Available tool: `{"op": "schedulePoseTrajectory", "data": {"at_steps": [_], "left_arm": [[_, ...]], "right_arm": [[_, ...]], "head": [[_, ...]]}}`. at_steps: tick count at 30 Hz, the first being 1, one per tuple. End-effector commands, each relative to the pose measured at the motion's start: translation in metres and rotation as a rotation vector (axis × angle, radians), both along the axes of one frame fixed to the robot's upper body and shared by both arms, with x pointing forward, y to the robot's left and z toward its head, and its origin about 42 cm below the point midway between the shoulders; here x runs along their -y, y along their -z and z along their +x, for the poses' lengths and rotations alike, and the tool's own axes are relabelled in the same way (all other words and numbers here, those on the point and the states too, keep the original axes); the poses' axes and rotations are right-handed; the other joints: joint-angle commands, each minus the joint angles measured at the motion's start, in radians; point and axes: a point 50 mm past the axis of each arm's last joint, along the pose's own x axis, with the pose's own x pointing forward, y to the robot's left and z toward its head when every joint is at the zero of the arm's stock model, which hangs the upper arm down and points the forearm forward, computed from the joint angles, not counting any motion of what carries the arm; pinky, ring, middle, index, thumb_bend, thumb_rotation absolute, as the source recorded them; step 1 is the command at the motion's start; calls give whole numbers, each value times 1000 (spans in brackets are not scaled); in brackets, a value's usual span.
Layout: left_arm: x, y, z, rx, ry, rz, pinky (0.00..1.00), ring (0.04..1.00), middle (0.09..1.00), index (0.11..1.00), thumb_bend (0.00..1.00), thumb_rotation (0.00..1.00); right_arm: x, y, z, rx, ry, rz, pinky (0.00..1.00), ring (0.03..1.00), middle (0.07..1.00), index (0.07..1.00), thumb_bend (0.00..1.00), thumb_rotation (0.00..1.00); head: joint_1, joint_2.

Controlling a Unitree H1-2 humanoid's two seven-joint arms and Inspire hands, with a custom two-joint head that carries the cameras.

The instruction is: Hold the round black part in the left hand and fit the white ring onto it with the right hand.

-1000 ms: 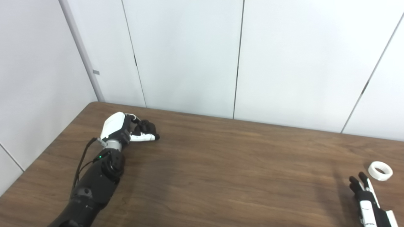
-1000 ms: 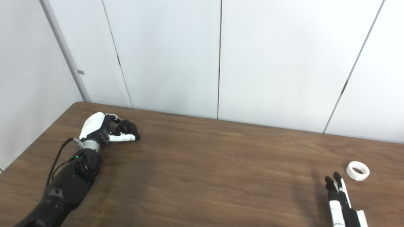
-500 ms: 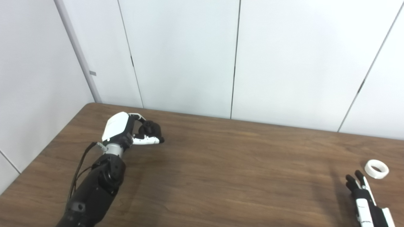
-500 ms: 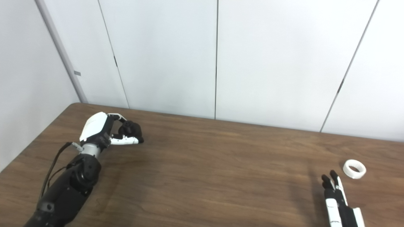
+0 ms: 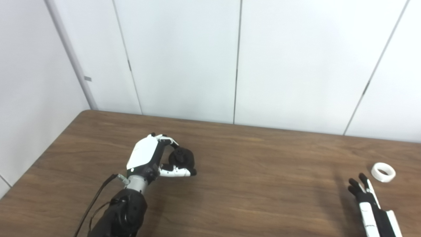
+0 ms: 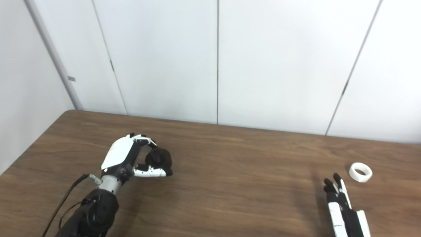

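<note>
My left hand (image 5: 149,158) is at the left middle of the brown table (image 5: 256,171), lifted a little, and is shut on the round black part (image 5: 182,158), which sits between its fingers and thumb. The white ring (image 5: 383,172) lies flat on the table at the far right; it also shows in the right eye view (image 6: 360,172). My right hand (image 5: 371,207) is at the bottom right with its fingers straight and apart, empty, its fingertips a short way in front of and to the left of the ring.
White wall panels (image 5: 236,59) stand behind the table's far edge and along its left side. The table's left edge runs diagonally near my left arm (image 5: 118,214).
My left hand has lifted the black part and carried it right and toward me. My right hand has stayed near the ring. The camera has also shifted.
</note>
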Motion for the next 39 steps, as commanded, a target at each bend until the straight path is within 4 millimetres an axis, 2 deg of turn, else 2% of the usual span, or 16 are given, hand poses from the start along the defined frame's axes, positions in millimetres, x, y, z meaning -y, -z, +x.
{"op": "schedulePoseTrajectory", "data": {"at_steps": [1, 6, 15, 20, 27, 32, 39], "left_arm": [[13, -15, 0, 67, 49, 21, 1000, 891, 767, 483, 525, 55], [39, -11, -14, 86, 148, 58, 1000, 873, 758, 483, 525, 55], [81, 8, -51, 67, 317, 83, 1000, 886, 777, 482, 525, 57], [95, 22, -68, 26, 390, 71, 1000, 904, 788, 482, 525, 56], [103, 36, -85, -20, 423, 61, 1000, 893, 785, 483, 525, 57], [99, 45, -94, -24, 434, 58, 1000, 889, 780, 483, 525, 57], [96, 56, -103, -33, 432, 55, 1000, 887, 777, 483, 525, 56]], "right_arm": [[-8, -1, 4, 29, -19, 23, 1000, 939, 930, 990, 537, 1000], [-13, -3, 6, 35, -16, 35, 1000, 936, 928, 982, 569, 1000], [-25, -10, 7, 33, -10, 28, 1000, 918, 914, 969, 600, 1000], [-32, -19, 8, 49, -9, 31, 1000, 910, 911, 966, 600, 1000], [-40, -32, 9, 49, 3, 21, 1000, 902, 902, 961, 621, 1000], [-42, -41, 6, 57, 8, 32, 1000, 903, 897, 961, 616, 1000], [-38, -47, 4, 41, 13, 29, 1000, 917, 896, 961, 593, 1000]], "head": [[-5, 3], [-43, 30], [-108, 74], [-160, 112], [-211, 162], [-231, 199], [-234, 226]]}}
